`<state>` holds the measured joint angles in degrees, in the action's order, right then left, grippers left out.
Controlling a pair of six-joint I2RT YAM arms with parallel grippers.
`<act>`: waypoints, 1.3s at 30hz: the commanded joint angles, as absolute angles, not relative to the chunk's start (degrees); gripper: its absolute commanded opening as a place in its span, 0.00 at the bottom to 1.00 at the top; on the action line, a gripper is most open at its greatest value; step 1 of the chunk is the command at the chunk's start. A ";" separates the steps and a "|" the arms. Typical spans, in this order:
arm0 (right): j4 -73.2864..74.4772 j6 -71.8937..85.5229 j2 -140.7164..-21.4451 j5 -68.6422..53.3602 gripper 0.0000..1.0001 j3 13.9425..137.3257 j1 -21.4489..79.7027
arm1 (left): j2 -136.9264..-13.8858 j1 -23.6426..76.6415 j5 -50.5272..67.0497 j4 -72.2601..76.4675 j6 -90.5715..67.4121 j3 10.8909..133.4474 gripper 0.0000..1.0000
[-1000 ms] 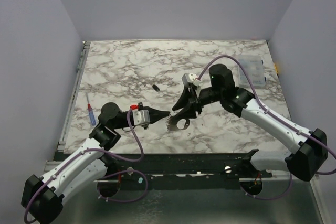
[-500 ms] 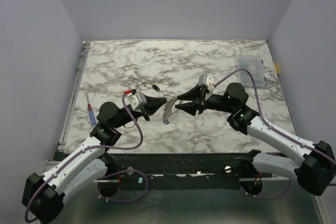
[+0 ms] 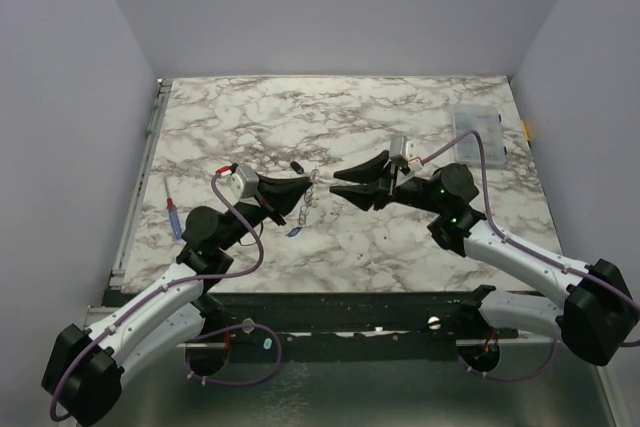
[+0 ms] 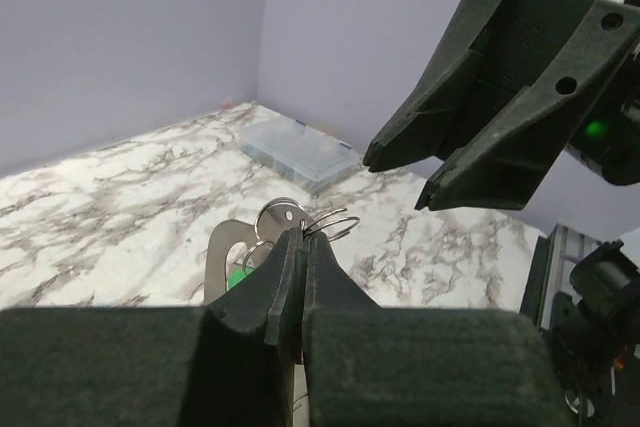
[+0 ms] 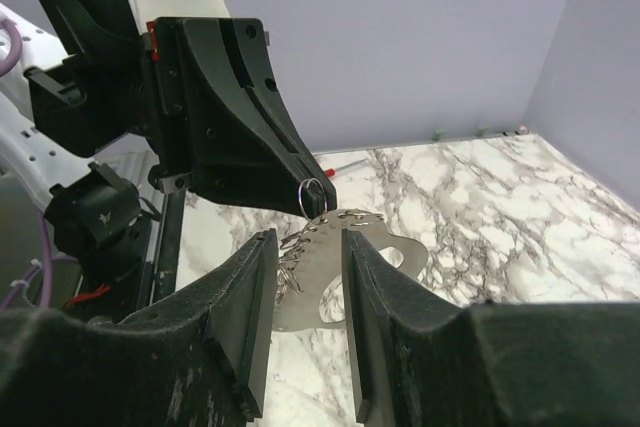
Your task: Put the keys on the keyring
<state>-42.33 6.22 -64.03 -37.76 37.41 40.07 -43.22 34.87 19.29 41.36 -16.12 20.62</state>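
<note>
The left claw [image 3: 309, 185] is pressed together, pinching the keyring [image 4: 335, 224] at its tips, above the bench [image 3: 400, 117]. Its chain [image 3: 304, 205] and a flat metal tag [image 5: 310, 292] hang below the left claw, with the blue key [image 3: 293, 232] at the lower end. The right claw [image 3: 338, 184] is spread, facing the left claw, just apart.

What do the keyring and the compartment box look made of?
Keyring: thin silvery wire loop with a glint, likely polished steel. The flat tag beside it looks like dull grey sheet metal. Box: translucent, faintly bluish, glossy, probably plastic.
</note>
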 commanded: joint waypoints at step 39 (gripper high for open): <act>-48.17 1.03 -73.66 -40.97 0.30 44.25 43.24 | -47.90 36.77 11.23 60.77 -31.35 16.98 0.00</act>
